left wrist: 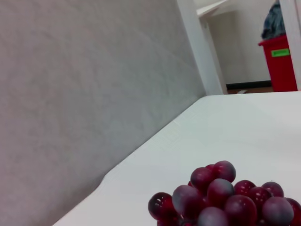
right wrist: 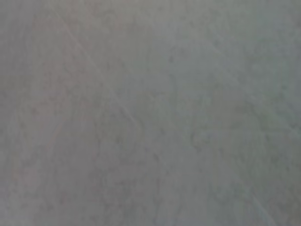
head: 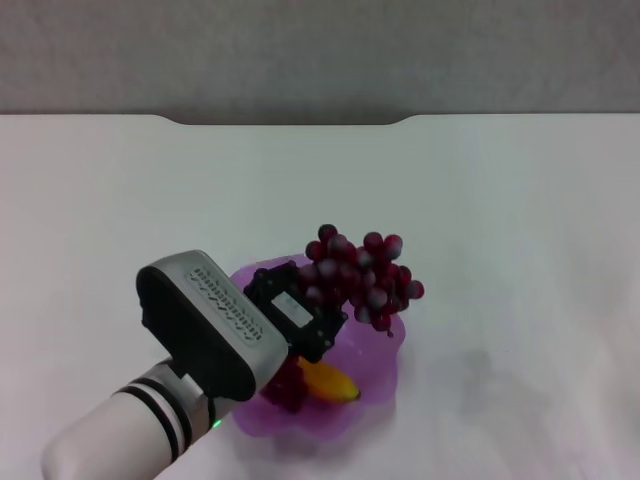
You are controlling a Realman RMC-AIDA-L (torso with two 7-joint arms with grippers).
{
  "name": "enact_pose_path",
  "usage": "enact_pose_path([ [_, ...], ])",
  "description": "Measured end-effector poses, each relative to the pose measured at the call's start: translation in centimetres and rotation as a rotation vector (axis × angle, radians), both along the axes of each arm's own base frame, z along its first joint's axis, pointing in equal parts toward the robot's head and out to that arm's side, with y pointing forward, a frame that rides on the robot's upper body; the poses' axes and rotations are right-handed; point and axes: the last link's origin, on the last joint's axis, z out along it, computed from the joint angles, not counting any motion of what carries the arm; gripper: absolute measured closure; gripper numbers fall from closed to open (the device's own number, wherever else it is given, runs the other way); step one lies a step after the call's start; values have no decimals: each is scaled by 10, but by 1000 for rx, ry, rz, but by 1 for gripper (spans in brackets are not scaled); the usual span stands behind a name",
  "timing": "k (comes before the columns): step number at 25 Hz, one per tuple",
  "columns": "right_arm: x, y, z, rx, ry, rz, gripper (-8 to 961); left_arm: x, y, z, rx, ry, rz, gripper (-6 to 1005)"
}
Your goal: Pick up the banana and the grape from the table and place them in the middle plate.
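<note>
The grape (head: 362, 275), a dark red-purple bunch, is held in the air over the middle plate (head: 372, 368), a translucent purple plate with a wavy rim. My left gripper (head: 318, 303) is shut on the bunch's left end; the rest of the bunch sticks out past my gripper, away from my wrist. The bunch hides my fingertips. The banana (head: 333, 384) lies inside the plate, partly under my gripper. The left wrist view shows the top of the grape (left wrist: 225, 197) close up above the white table (left wrist: 235, 132). My right gripper is out of view; its wrist view shows only a blank grey surface.
The white table (head: 500, 230) stretches all around the plate, with a dark notch (head: 285, 120) in its far edge. A grey wall stands behind it. A red bin (left wrist: 281, 63) shows far off in the left wrist view.
</note>
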Motion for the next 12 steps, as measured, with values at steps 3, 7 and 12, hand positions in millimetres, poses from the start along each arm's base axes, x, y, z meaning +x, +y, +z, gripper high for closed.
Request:
enact_pose_path([
  [3,-1,1,-1,-3,0,4,954,-1,0,-1,-2,-2,5,579],
  [7,-1,1,-1,-3,-1,5,953,-8,3,-2,0,15,16,580],
  [12,0,1,-1,-4,-1,2,953,-17,13,-2,21,7,36,580],
])
